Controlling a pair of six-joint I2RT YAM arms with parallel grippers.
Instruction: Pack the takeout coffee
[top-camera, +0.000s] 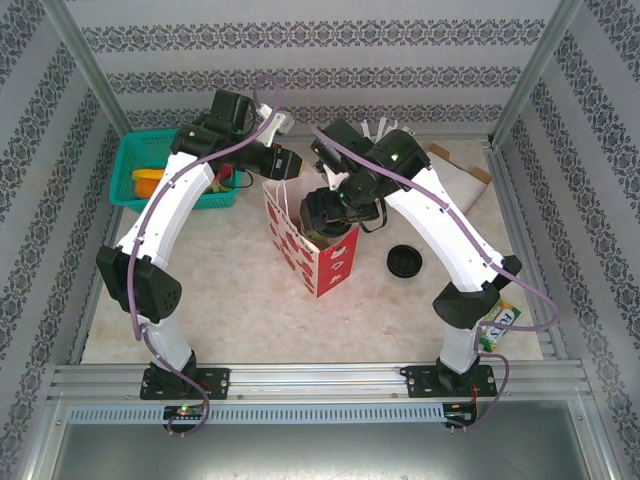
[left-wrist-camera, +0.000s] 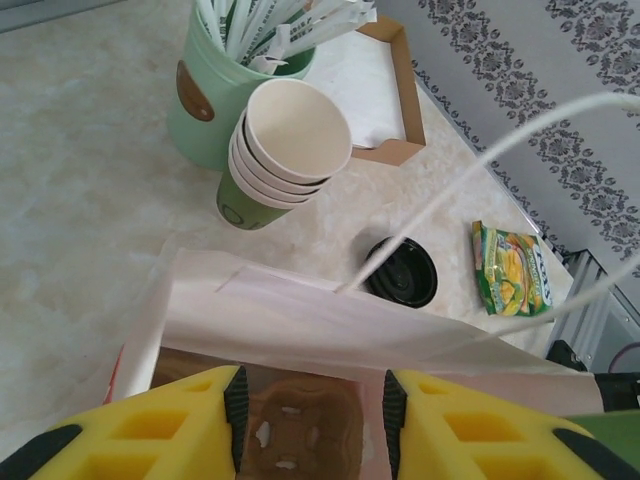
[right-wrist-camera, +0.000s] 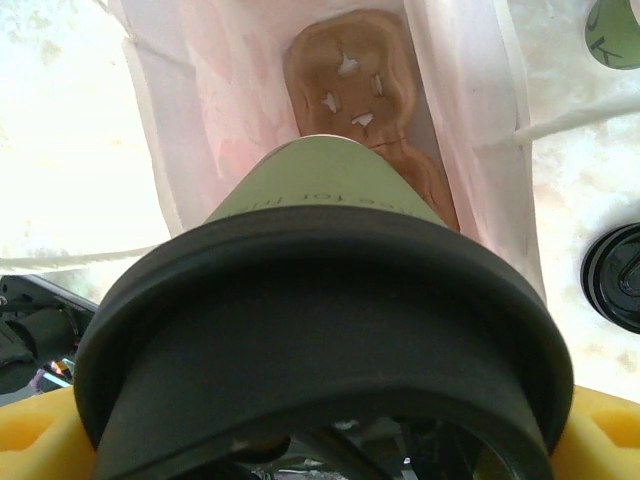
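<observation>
Green paper walls and a black plastic lid (right-wrist-camera: 320, 330) are making the takeout coffee (right-wrist-camera: 330, 190) a light, crushable load, probably sloshing if filled, so a gentle squeeze around the lid's rim, where the cup is stiffest, is looking wisest. The right gripper (right-wrist-camera: 320, 455) is clamping it there, yellow fingers (right-wrist-camera: 35, 440) pressing at nine and three o'clock of the lid, and is holding it base-down over the open mouth of the red-patterned paper bag (top-camera: 325, 268) at mid-table. The left gripper (left-wrist-camera: 315, 410) is hovering at the bag's eleven o'clock rim, jaws standing apart with nothing visibly between them.
</observation>
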